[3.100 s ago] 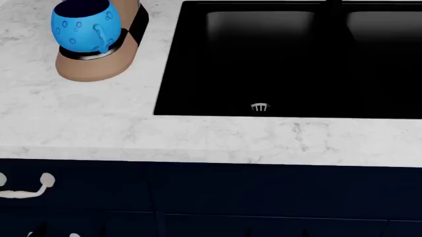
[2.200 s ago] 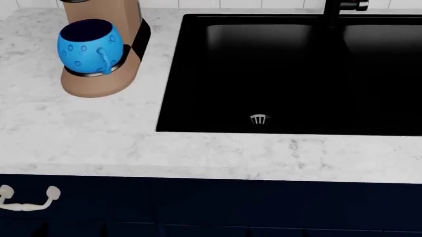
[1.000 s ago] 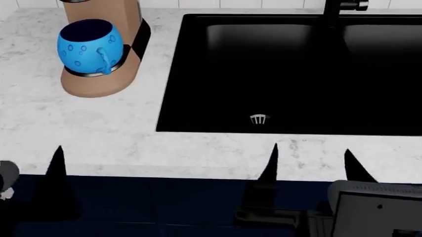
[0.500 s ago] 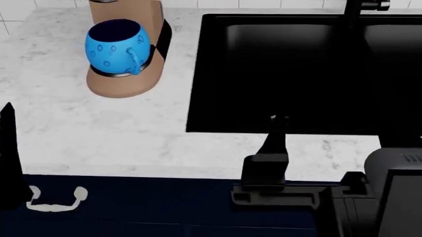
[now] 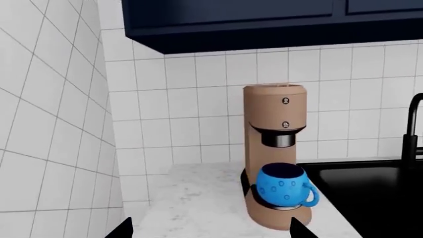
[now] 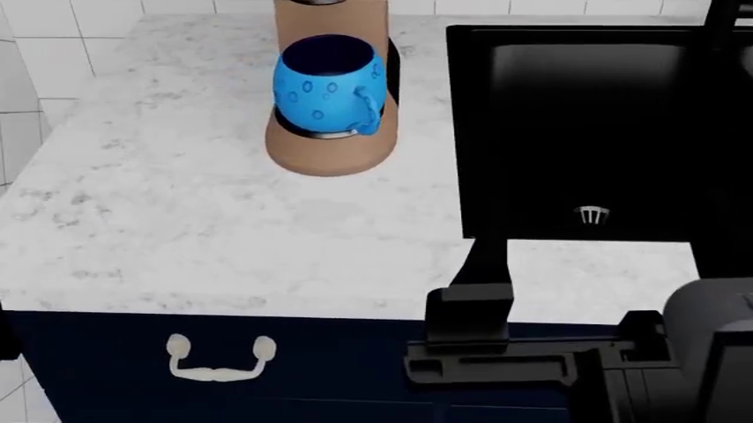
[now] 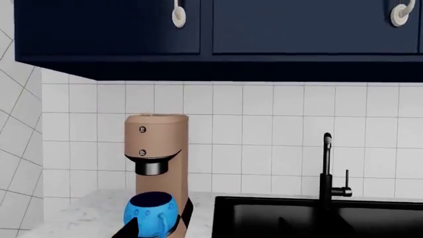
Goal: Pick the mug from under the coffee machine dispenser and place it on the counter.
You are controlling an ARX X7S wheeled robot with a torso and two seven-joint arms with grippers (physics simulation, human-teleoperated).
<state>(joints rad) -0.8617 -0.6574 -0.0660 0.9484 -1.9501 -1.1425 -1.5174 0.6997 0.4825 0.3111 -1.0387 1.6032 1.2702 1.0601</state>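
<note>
The bright blue mug [image 6: 328,81] stands upright on the black drip tray of the tan coffee machine dispenser [image 6: 331,152], under its spout, handle toward the sink. It also shows in the left wrist view [image 5: 283,186] and the right wrist view [image 7: 150,213]. The machine's black spout [image 5: 282,140] is above it. My left gripper [image 5: 210,232] is open and empty, well short of the mug. My right gripper [image 7: 206,229] is open and empty, one fingertip [image 6: 485,257] over the counter's front strip [image 6: 176,229].
A black double sink [image 6: 588,123] with a black tap [image 7: 326,166] lies right of the machine. White tiled walls stand behind and left of the counter [image 5: 39,124]. Navy upper cabinets [image 7: 198,29] hang above. A drawer handle [image 6: 220,357] is on the navy cabinet front.
The head view has swung left, so mug, machine and sink sit further right in the picture. My right arm has stayed at lower right. The left finger has almost left the head view.
</note>
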